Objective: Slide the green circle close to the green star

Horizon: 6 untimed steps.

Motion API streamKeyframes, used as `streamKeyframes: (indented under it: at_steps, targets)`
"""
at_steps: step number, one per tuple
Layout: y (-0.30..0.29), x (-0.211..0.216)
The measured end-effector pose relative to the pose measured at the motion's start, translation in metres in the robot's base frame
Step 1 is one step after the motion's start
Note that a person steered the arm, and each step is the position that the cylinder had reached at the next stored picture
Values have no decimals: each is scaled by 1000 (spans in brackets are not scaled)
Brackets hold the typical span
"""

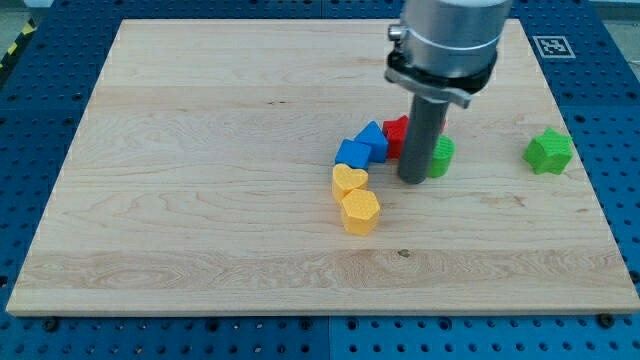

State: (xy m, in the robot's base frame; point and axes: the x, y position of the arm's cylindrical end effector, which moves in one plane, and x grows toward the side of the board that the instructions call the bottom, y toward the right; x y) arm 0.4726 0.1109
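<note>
The green circle lies right of the board's middle, partly hidden behind my rod. The green star lies near the board's right edge, well apart from the circle. My tip rests on the board touching the circle's left side, just right of the red block, which the rod partly hides.
Two blue blocks sit left of the red block. A yellow heart and a yellow hexagon lie below them. The wooden board rests on a blue perforated table.
</note>
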Motion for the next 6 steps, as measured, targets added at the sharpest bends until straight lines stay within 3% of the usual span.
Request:
streamKeyframes:
  at_steps: [2, 4, 6]
  targets:
    - [46, -27]
    - [23, -55]
    - [56, -63]
